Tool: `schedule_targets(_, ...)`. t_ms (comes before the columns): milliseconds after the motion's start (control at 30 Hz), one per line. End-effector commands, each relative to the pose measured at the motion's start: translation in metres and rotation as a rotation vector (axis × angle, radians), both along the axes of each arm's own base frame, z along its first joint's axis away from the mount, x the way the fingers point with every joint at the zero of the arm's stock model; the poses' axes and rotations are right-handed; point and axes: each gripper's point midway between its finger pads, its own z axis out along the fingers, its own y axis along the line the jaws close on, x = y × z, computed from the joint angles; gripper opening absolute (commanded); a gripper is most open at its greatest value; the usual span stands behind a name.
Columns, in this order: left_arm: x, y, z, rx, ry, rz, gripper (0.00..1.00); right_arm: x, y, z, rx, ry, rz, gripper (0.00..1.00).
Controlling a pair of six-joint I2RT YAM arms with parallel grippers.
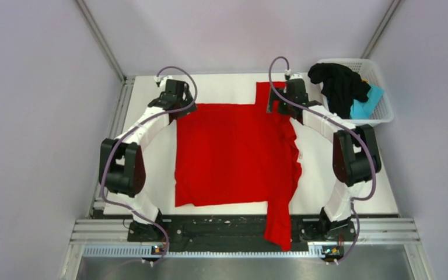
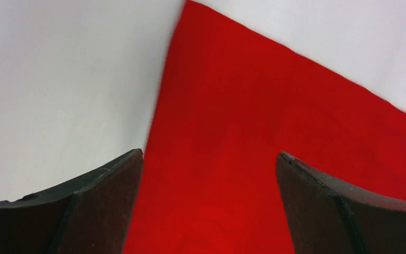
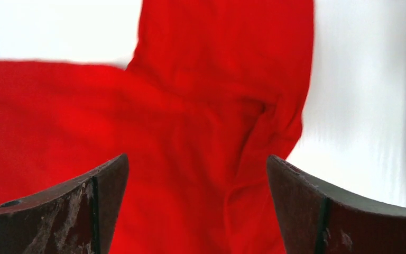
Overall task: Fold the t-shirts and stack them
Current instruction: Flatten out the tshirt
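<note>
The red t-shirt (image 1: 233, 154) lies spread on the white table, its right side rumpled, one sleeve at the far right and a strip hanging over the near edge. My left gripper (image 1: 178, 108) is open above the shirt's far left corner (image 2: 227, 159), jaws wide apart and empty. My right gripper (image 1: 283, 108) is open above the wrinkled far right sleeve area (image 3: 206, 137), jaws wide apart and empty. The black t-shirt (image 1: 338, 84) and the light blue t-shirt (image 1: 364, 105) lie bunched in the white basket.
The white lattice basket (image 1: 385, 114) stands at the far right of the table. A metal rail (image 1: 245, 230) runs along the near edge by the arm bases. Grey walls enclose the table on the left, right and back.
</note>
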Motion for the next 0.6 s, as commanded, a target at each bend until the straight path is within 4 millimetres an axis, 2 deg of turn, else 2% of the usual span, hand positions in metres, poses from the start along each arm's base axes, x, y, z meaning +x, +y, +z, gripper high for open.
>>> schedule_targets(0, -0.028, -0.073, 0.011, -0.33, -0.026, -0.267, 0.99, -0.033, 0.029, 0.042, 0.218, -0.057, 0.092, 0.99)
schedule_targets(33, -0.036, -0.084, 0.008, -0.376, -0.021, -0.306, 0.99, -0.042, 0.036, 0.047, 0.259, -0.056, 0.126, 0.99)
schedule_targets(100, -0.05, -0.1, -0.003, -0.434, -0.002, -0.349, 0.99, -0.065, 0.05, 0.036, 0.344, -0.014, 0.181, 0.99)
schedule_targets(233, -0.078, -0.129, -0.031, -0.511, 0.074, -0.422, 0.99, -0.092, 0.052, 0.017, 0.327, 0.034, 0.181, 0.99)
schedule_targets(300, -0.089, -0.128, -0.052, -0.512, 0.124, -0.408, 0.99, -0.097, 0.047, 0.006, 0.291, 0.054, 0.157, 0.99)
schedule_targets(433, -0.102, -0.108, -0.093, -0.456, 0.22, -0.304, 0.99, -0.096, 0.016, -0.023, 0.16, 0.117, 0.016, 0.99)
schedule_targets(567, -0.113, -0.089, -0.122, -0.448, 0.282, -0.235, 0.99, -0.087, -0.015, -0.044, 0.096, 0.157, -0.108, 0.99)
